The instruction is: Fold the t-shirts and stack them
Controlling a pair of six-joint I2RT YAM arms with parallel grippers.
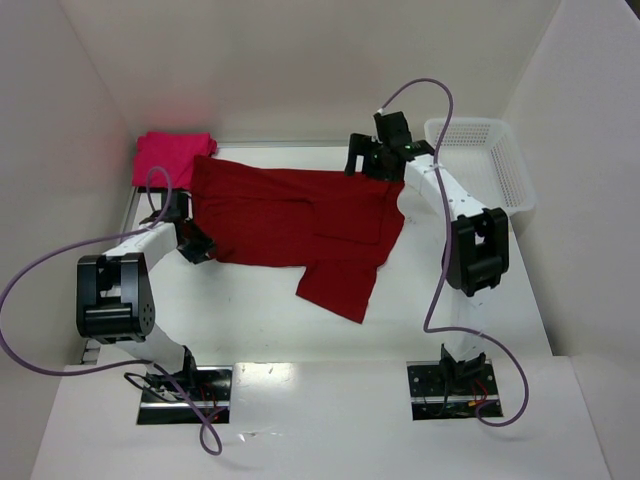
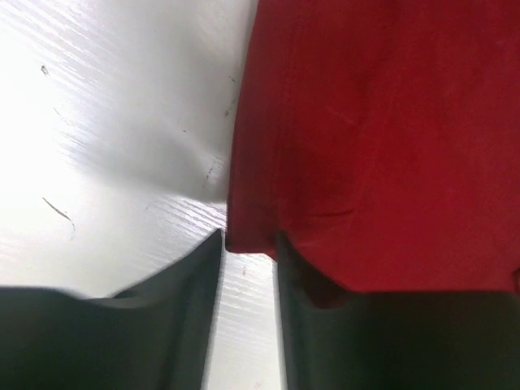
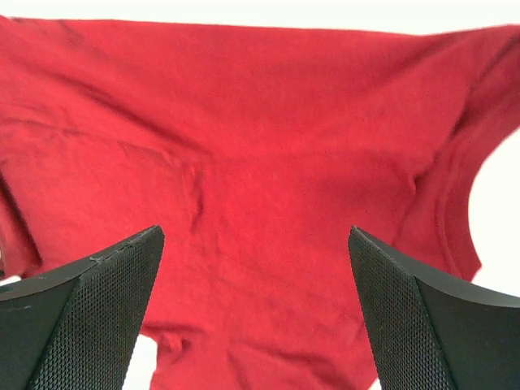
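Observation:
A dark crimson t-shirt [image 1: 300, 220] lies spread across the middle of the table, one sleeve hanging toward the near side. A magenta-pink t-shirt [image 1: 172, 155] sits folded in the back left corner. My left gripper [image 1: 200, 245] is low at the crimson shirt's left edge. In the left wrist view its jaws [image 2: 249, 236] stand narrow, table still showing between them, and the shirt's hem corner [image 2: 248, 240] lies between the tips. My right gripper [image 1: 360, 160] hovers at the shirt's far right edge. In the right wrist view it [image 3: 254, 231] stands wide open above the cloth [image 3: 260, 162], holding nothing.
A white mesh basket [image 1: 485, 160] stands at the back right against the wall. White walls close in the table on the left, back and right. Bare white table [image 1: 420, 310] shows on the near side of the shirt.

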